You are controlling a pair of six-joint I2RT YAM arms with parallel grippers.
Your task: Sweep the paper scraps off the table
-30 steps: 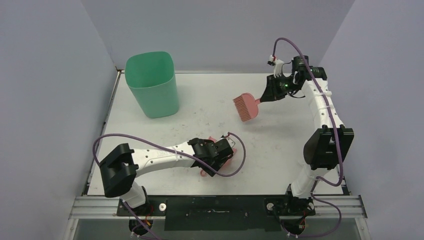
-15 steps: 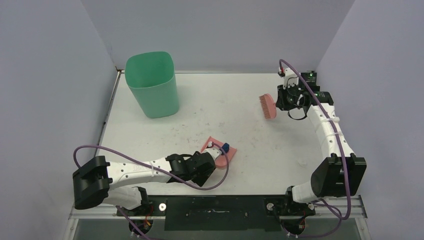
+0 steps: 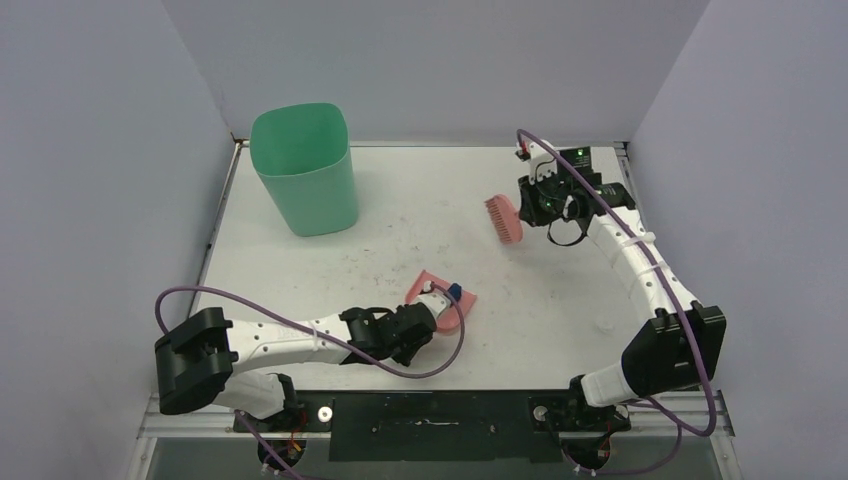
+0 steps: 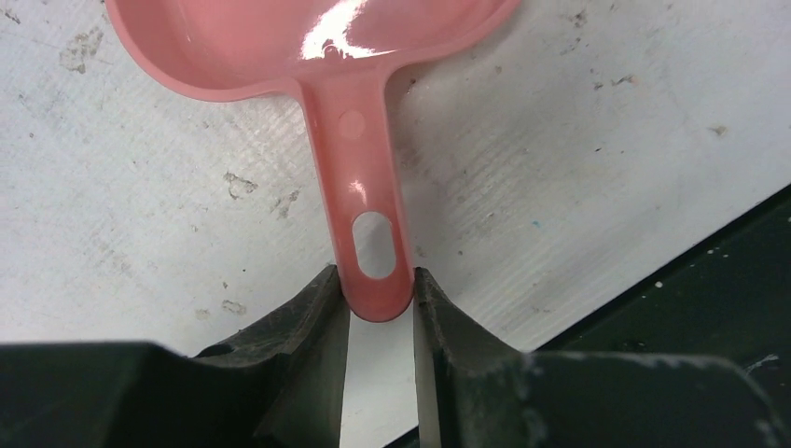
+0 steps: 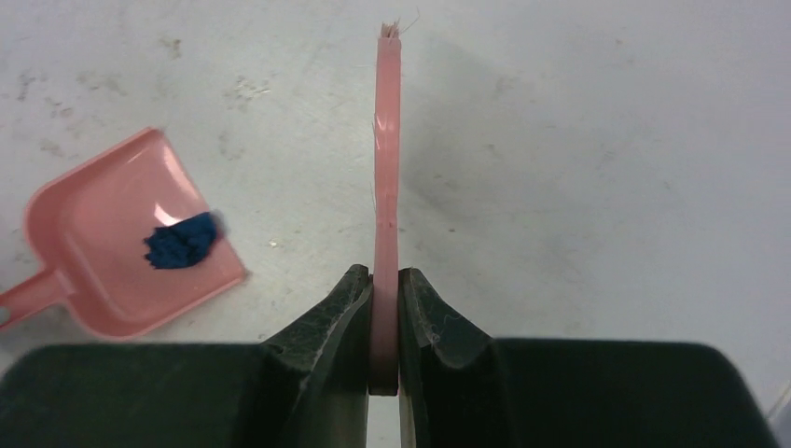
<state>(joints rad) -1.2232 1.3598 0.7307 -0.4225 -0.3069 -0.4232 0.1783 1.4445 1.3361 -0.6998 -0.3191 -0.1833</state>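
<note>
The right gripper (image 3: pixel 524 206) has turned the brush (image 3: pixel 504 220), and it is edge-on now instead of face-up. The left gripper (image 3: pixel 426 321) has drawn back toward 7 o'clock, uncovering the dustpan (image 3: pixel 428 284) and its blue scrap (image 3: pixel 453 293).

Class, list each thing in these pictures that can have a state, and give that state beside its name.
dustpan: gripped by its handle end, holding one scrap.
dark blue paper scrap: lying in the dustpan.
brush: gripped, seen edge-on from the right wrist.
green bin: upright, open-topped.
left gripper: shut on the dustpan.
right gripper: shut on the brush.
</note>
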